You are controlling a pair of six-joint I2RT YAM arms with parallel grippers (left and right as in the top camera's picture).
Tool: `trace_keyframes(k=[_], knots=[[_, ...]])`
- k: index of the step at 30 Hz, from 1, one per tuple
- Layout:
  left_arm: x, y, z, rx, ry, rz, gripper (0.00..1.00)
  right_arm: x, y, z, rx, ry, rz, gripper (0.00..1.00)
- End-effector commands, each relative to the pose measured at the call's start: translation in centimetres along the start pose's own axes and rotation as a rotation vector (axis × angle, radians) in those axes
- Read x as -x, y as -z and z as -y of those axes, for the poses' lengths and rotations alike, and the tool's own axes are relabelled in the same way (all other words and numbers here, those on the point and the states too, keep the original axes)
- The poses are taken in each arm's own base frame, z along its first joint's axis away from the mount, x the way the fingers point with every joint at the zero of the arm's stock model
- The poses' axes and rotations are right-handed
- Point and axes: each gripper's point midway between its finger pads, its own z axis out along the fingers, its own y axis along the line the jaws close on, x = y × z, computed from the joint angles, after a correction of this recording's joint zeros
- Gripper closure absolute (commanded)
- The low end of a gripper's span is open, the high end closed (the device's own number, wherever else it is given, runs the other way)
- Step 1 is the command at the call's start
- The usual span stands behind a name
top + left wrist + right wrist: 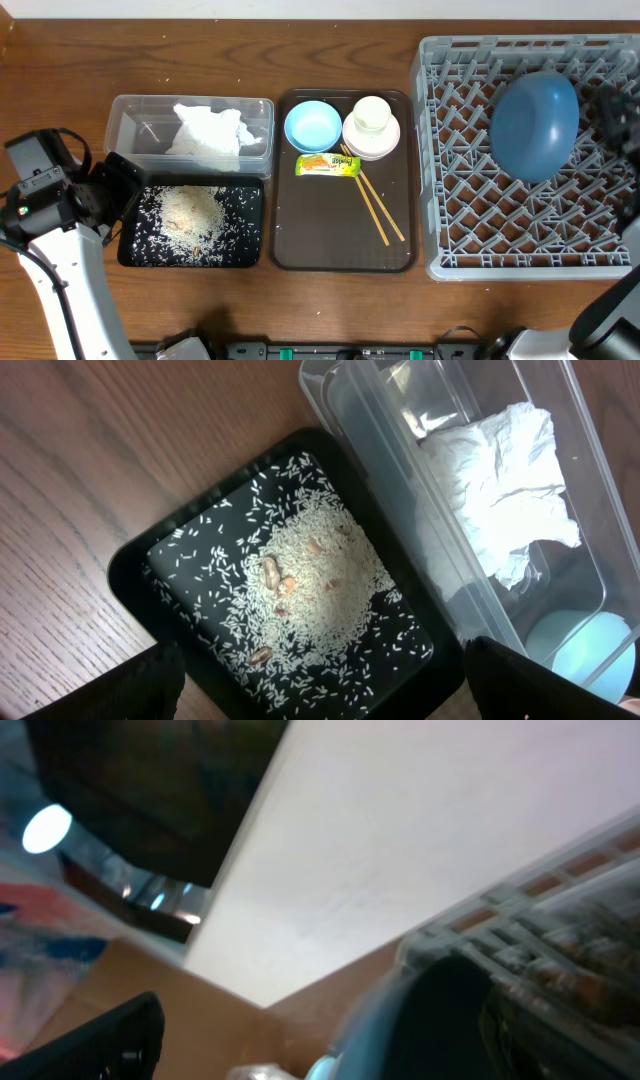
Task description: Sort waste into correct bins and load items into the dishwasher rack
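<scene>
Left tool [322, 652] wide at black tray [135, 560], right tool [292, 998] wide beside dark-blue bowl [533, 120]

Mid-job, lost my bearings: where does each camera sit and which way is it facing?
Overhead: above the table, straight down on tub, black tray, brown tray, rack; left arm and right arm at the edges.
Left wrist: on the left arm, facing down at rice and napkin; own fingers in bottom corners.
Right wrist: by the rack's rim, tilted up at a white wall, blurred; one finger lower left.
Shared: overhead and left wrist show tub and black tray.
</scene>
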Motion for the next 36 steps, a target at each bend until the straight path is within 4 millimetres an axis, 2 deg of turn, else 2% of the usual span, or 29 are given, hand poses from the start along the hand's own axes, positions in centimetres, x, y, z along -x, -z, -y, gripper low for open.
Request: trace_keyframes(k=[1,6,10,14,17,19,22,25,26,27,28,29,30,31,34,36], knots=[[0.5,0.4,0.1,-0.002,-0.003,0.018,0.08,0.4,-3.4,-3.7,0.061,0.104,-0.064,0.01],[0.5,0.4,0.1,-0.002,-0.003,0.018,0.08,-1.3,-8.4,-6.8,0.059,0.167,-0.167,0.01],[0.5,0.4,0.1,-0.001,-0.003,0.017,0.08,-3.0,-11.3,-6.1,-0.146,0.271,-0.216,0.01],[0.5,0.4,0.1,-0.002,-0.003,0.018,0.08,-4.5,-11.9,-5.6,-0.399,0.468,-0.304,0.01],[0.5,0.4,0.1,-0.002,-0.003,0.017,0.08,-6.0,-11.3,-5.1,-0.586,0.618,-0.397,0.01],[0.5,0.4,0.1,-0.002,-0.003,0.018,0.08,-7.5,-10.1,-4.0,-0.718,0.677,-0.473,0.01],[0.5,0.4,0.1,-0.002,-0.003,0.017,0.08,-9.7,-7.7,-1.6,-0.899,0.702,-0.583,0.01],[0.5,0.4,0.1,-0.002,-0.003,0.018,0.08,-11.3,-6.4,0.0,-0.952,0.685,-0.649,0.02],[0.5,0.4,0.1,-0.002,-0.003,0.018,0.08,-11.7,-6.2,0.3,-0.956,0.677,-0.666,0.05],[0.5,0.4,0.1,-0.002,-0.003,0.018,0.08,-12.2,-5.8,0.7,-0.962,0.668,-0.685,0.20],[0.5,0.4,0.1,-0.002,-0.003,0.017,0.08,-12.4,-5.7,0.8,-0.966,0.664,-0.693,0.28],[0.5,0.4,0.1,-0.002,-0.003,0.017,0.08,-12.6,-5.5,1.0,-0.970,0.661,-0.703,0.42],[0.5,0.4,0.1,-0.002,-0.003,0.018,0.08,-12.7,-5.3,1.0,-0.972,0.662,-0.716,0.52],[0.5,0.4,0.1,-0.002,-0.003,0.018,0.08,-12.8,-5.1,1.1,-0.977,0.660,-0.723,0.57],[0.5,0.4,0.1,-0.002,-0.004,0.018,0.08,-12.9,-4.2,1.4,-1.013,0.651,-0.743,0.59],[0.5,0.4,0.1,-0.002,-0.003,0.018,0.08,-12.2,-3.2,2.1,-1.070,0.657,-0.741,0.59]])
